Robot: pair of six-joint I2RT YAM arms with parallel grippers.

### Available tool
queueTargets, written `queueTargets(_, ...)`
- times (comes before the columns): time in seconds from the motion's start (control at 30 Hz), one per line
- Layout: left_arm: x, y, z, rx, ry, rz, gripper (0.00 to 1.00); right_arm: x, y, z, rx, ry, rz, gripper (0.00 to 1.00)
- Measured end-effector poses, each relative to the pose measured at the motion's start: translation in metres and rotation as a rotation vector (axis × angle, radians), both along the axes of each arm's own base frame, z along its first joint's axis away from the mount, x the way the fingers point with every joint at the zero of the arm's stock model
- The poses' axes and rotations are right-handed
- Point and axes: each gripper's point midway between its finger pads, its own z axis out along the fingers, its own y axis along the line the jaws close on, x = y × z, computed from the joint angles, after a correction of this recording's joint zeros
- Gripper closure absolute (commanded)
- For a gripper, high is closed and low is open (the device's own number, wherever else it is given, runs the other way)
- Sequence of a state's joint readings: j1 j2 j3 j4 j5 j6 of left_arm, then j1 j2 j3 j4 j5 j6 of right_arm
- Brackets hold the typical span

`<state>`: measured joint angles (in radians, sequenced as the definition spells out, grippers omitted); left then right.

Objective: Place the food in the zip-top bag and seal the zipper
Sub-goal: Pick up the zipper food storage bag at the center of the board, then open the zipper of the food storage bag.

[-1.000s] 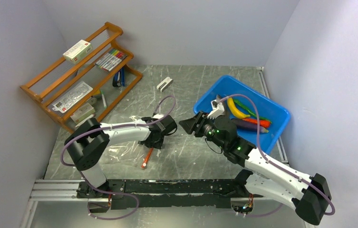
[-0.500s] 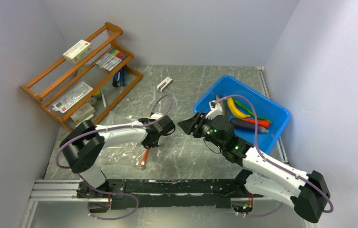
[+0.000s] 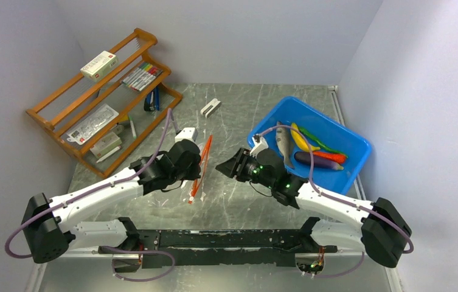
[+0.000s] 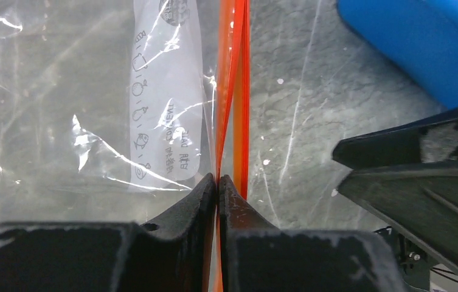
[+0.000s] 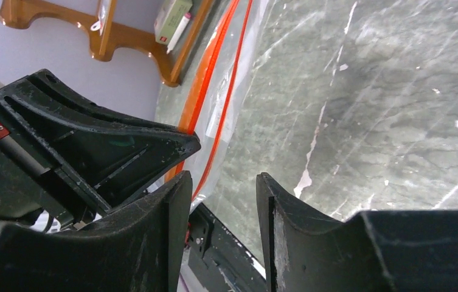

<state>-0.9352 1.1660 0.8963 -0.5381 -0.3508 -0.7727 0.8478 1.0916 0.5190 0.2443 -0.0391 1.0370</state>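
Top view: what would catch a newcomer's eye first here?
The orange zipper of the clear bag, pinched mid-table in the shut left claw. Next, the bright blue bin at the right, holding the toy food, and the open right claw facing the bag's mouth edge.

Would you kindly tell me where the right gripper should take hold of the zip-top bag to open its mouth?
Probably the free layer of the zipper, near where the left gripper pinches the other layer. The strip stands on edge, its two layers slightly parted, so the open right gripper could come in from the side of the blue bin and straddle that lip.
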Motion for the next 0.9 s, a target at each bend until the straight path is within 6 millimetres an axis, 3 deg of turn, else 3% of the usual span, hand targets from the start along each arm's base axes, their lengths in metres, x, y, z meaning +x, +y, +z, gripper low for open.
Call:
queueTargets(0.27, -0.003, -0.002, 0.001, -0.031, -0.003, -0.016, 0.93, -0.004, 0.023, -0.013, 0.009, 0.052, 0.049, 0.61)
queueTargets(0.57, -0.006, -0.005, -0.002, -0.042, 0.007, -0.027, 0.93, 0.007, 0.048, -0.021, 0.004, 0.106, 0.06, 0.68)
queueTargets(0.9, -0.005, -0.006, 0.001, -0.061, -0.003, -0.025, 0.93, 0.024, 0.053, -0.032, -0.055, 0.182, -0.03, 0.7)
